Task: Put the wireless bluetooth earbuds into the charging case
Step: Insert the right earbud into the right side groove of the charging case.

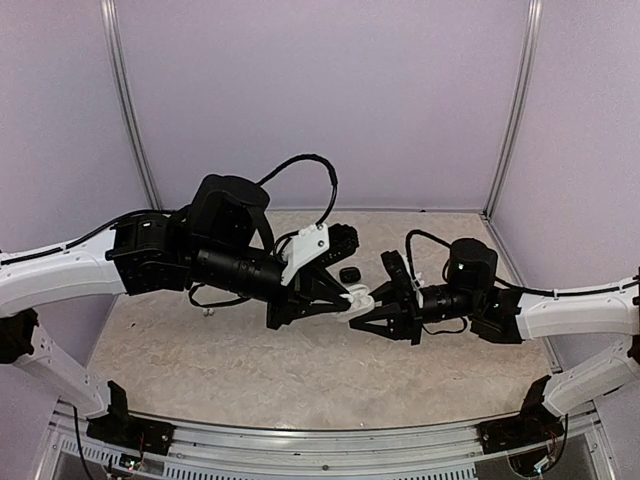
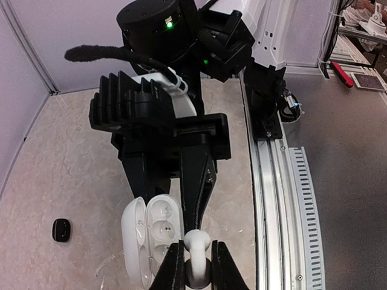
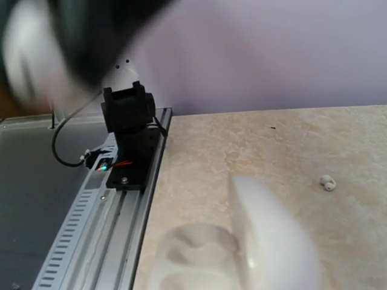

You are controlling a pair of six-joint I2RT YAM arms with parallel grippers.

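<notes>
My left gripper (image 2: pixel 198 266) is shut on a white earbud (image 2: pixel 197 248), stem between the fingers and head pointing forward. It also shows in the top view (image 1: pixel 350 296). The white charging case (image 2: pixel 151 232) is open, lid to the left, its wells showing, just left of the earbud. My right gripper (image 1: pixel 366 318) is shut on the case; one of its black fingers (image 2: pixel 196 181) runs down beside it. In the right wrist view the case (image 3: pixel 254 241) fills the foreground, blurred, and hides the fingers. A second white earbud (image 3: pixel 327 182) lies on the table.
A small black piece (image 2: pixel 61 229), perhaps a small case or box, lies on the beige table and shows behind the grippers from above (image 1: pixel 349 274). A small white piece (image 1: pixel 208 311) lies under the left arm. The metal rail (image 2: pixel 290 199) runs along the near edge. Lilac walls enclose the table.
</notes>
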